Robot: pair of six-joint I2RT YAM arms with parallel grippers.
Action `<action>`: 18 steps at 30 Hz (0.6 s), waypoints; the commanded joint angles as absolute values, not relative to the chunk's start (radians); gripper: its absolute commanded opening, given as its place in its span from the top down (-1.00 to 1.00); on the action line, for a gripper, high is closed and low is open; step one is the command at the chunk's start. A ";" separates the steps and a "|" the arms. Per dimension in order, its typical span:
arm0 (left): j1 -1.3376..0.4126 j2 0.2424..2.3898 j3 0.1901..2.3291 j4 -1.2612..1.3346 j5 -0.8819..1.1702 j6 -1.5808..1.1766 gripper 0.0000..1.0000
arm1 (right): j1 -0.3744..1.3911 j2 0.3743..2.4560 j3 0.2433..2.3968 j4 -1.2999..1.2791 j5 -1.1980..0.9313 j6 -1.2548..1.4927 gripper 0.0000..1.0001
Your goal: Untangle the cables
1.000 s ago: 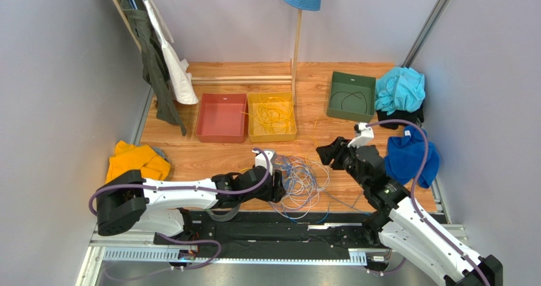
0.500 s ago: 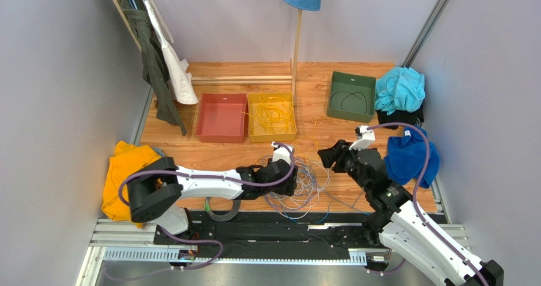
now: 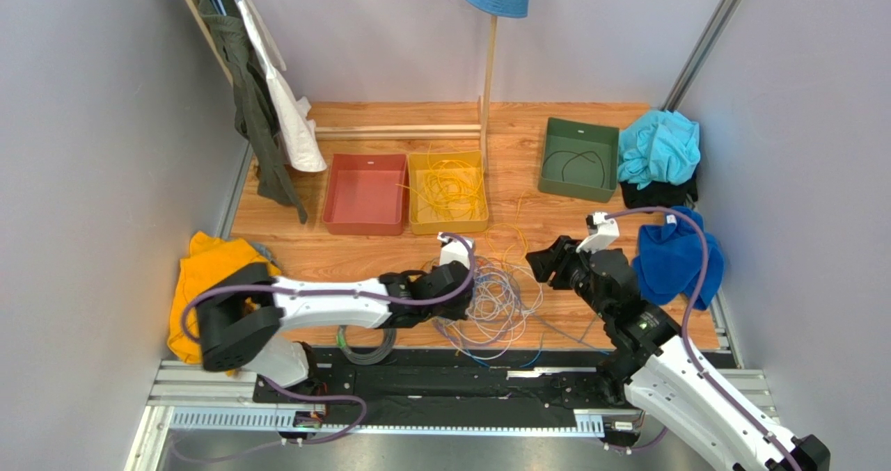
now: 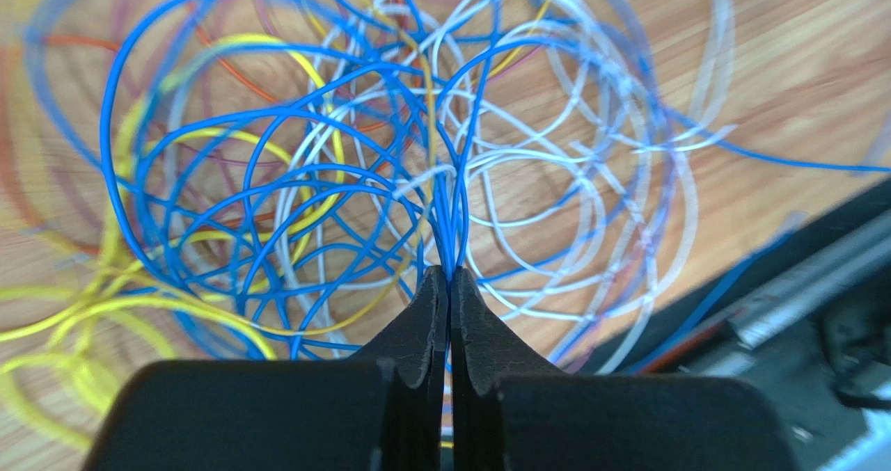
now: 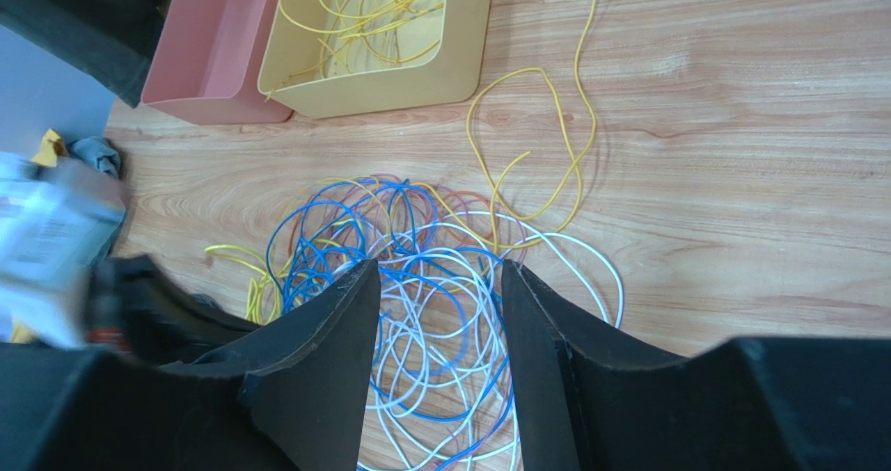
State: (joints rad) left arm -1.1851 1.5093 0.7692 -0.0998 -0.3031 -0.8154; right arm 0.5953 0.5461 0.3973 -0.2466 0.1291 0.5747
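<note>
The cables (image 3: 500, 302) lie in one loose heap on the worktop (image 3: 345, 257) between the arms. Their loops curl every way with no single long axis, too tangled to count. The left tool (image 4: 450, 275) is clamped on a few blue strands (image 4: 450, 221), which fan away from its tips. The right tool (image 5: 439, 273) hangs above the heap, fingers apart, hiding its near part. One yellow strand (image 5: 528, 71) stretches away beside the yellow box (image 5: 460, 43).

Bright even light, soft shadows; left wrist view blurred at edges, overhead view sharp.
</note>
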 commanded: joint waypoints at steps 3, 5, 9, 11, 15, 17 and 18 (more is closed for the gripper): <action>-1.183 1.114 0.847 -0.164 -0.331 -0.626 1.00 | 0.601 0.450 0.417 -0.281 0.111 0.554 0.00; -1.184 1.017 0.923 -0.182 -0.278 -0.547 1.00 | 0.601 0.425 0.437 -0.290 0.098 0.548 -0.01; -1.183 1.014 1.165 -0.382 -0.282 -0.480 1.00 | 0.601 0.381 0.501 -0.311 0.016 0.554 -0.01; -1.183 1.040 1.314 -0.483 -0.288 -0.442 1.00 | 0.601 0.368 0.531 -0.328 -0.029 0.564 -0.01; -1.183 1.101 1.492 -0.557 -0.291 -0.397 1.00 | 0.601 0.322 0.569 -0.330 -0.109 0.586 -0.01; -1.183 1.118 1.551 -0.587 -0.295 -0.391 1.00 | 0.603 0.293 0.572 -0.311 -0.132 0.600 -0.01; -1.183 1.130 1.560 -0.595 -0.293 -0.393 1.00 | 0.601 0.285 0.574 -0.305 -0.146 0.610 -0.01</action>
